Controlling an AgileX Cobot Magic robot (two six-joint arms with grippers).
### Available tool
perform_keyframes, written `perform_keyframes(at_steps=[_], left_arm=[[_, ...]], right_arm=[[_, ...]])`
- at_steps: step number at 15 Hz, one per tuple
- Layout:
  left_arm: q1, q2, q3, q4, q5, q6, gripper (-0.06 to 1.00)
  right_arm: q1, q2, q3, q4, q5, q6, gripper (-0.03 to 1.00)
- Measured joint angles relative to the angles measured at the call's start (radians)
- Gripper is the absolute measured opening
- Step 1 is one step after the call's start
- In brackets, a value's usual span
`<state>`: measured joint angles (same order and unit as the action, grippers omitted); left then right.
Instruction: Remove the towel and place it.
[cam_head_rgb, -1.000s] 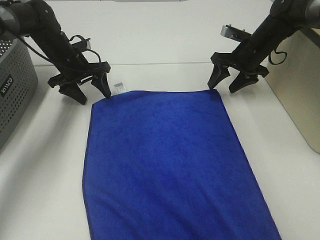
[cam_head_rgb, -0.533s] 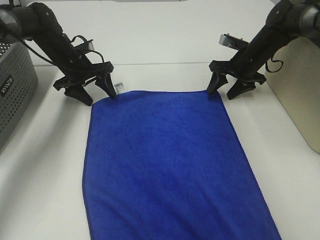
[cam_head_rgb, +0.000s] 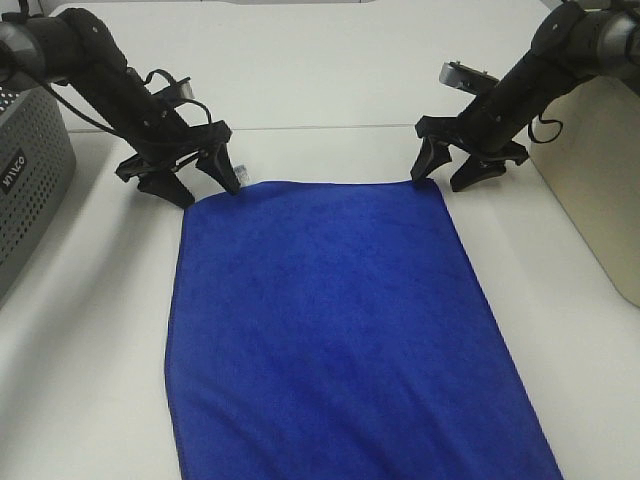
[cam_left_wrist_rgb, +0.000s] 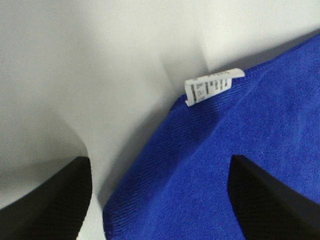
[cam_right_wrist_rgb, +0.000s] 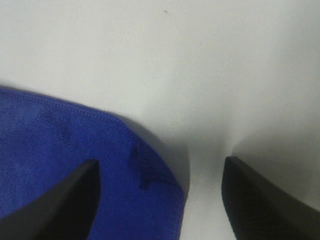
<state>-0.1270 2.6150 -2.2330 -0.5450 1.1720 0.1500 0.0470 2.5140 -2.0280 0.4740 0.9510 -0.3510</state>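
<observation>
The towel (cam_head_rgb: 340, 330) lies spread flat on the white bench (cam_head_rgb: 320, 90), royal blue and plush. Its long side runs from the far middle of the scene towards the near edge, where it passes out of view. Its small white tag (cam_head_rgb: 240, 173) sticks out from the far left corner and points upward.

My left jaws are spread wide, gripping nothing, and straddle that tagged corner. In the left wrist view the towel's corner (cam_left_wrist_rgb: 225, 165) sits in the gap between my two dark fingers (cam_left_wrist_rgb: 45, 200), with the tag (cam_left_wrist_rgb: 212, 85) just beyond them. One finger is over the cloth and the other over bare bench to its left. I cannot tell whether the tips touch the cloth.

My right jaws are likewise wide apart and empty, set at the far right corner. In the right wrist view the rounded blue corner (cam_right_wrist_rgb: 60, 160) reaches in between the fingers (cam_right_wrist_rgb: 260, 200). One finger is over the cloth and the other over the bench to the right of it.

Further out, a grey perforated basket (cam_head_rgb: 30, 190) stands at the left edge of the bench, well apart from the towel. A beige bin (cam_head_rgb: 600, 180) stands at the right edge, just beyond my right arm (cam_head_rgb: 540, 70).
</observation>
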Motion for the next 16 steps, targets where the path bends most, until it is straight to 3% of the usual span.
perform_keyframes(at_steps=[4, 7, 9, 12, 13, 16], left_arm=[[-0.013, 0.0, 0.0, -0.003, 0.0, 0.001, 0.7], [-0.024, 0.004, 0.0, -0.002, -0.003, 0.001, 0.61], [-0.024, 0.009, 0.0, -0.002, -0.004, 0.001, 0.48], [-0.024, 0.011, 0.0, 0.002, -0.029, 0.031, 0.2], [-0.024, 0.011, 0.0, 0.002, -0.041, 0.047, 0.09], [-0.024, 0.011, 0.0, 0.001, -0.047, 0.081, 0.0]], right_arm=[[0.027, 0.011, -0.006, 0.023, -0.001, -0.009, 0.66], [0.069, 0.013, -0.006, 0.02, -0.023, -0.014, 0.57], [0.071, 0.014, -0.006, -0.019, -0.027, -0.013, 0.45], [0.069, 0.014, -0.006, -0.11, -0.034, -0.01, 0.09], [0.069, 0.014, -0.006, -0.115, -0.035, -0.009, 0.02], [0.069, 0.012, -0.006, -0.122, -0.037, -0.009, 0.02]])
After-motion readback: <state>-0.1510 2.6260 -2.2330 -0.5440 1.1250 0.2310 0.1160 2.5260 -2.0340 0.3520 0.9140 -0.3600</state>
